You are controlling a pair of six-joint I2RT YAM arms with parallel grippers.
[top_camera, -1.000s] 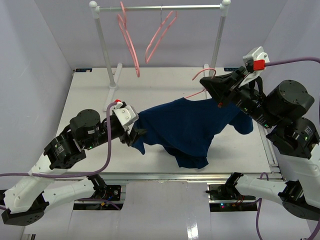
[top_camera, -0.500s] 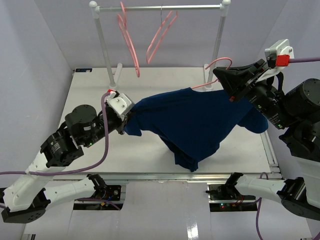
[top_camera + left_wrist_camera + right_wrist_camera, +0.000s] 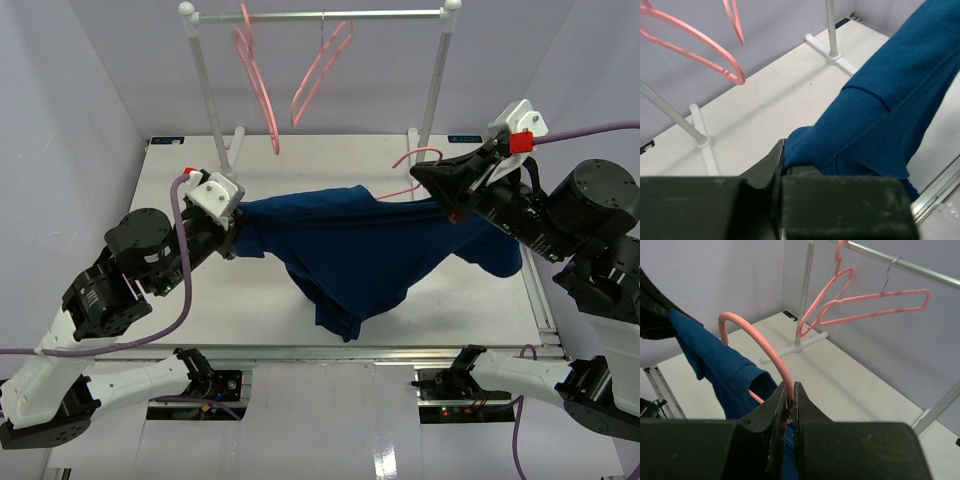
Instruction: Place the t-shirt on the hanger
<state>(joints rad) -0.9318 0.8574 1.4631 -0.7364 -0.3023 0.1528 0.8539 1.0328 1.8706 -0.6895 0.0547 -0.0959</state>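
The dark navy t-shirt (image 3: 350,250) hangs stretched in the air between my two arms, its lower folds drooping toward the table. My left gripper (image 3: 232,240) is shut on the shirt's left edge; in the left wrist view the cloth (image 3: 890,110) bunches right at the left gripper's (image 3: 782,162) tips. My right gripper (image 3: 418,176) is shut on the pink hanger (image 3: 420,155) just below its curved hook. In the right wrist view the right gripper (image 3: 791,390) pinches the hook's stem (image 3: 755,335), and the t-shirt (image 3: 715,365) drapes over the hanger's hidden lower part.
A white clothes rack (image 3: 320,15) stands at the back of the white table (image 3: 300,165), with posts on both sides (image 3: 205,90). Two more pink hangers (image 3: 255,80) (image 3: 320,65) hang from its bar. Grey walls close in left and right.
My left gripper closed on the shirt's edge and pulled it back and to the left, stretching the cloth. The right gripper rose with the hanger, then came back down and left.
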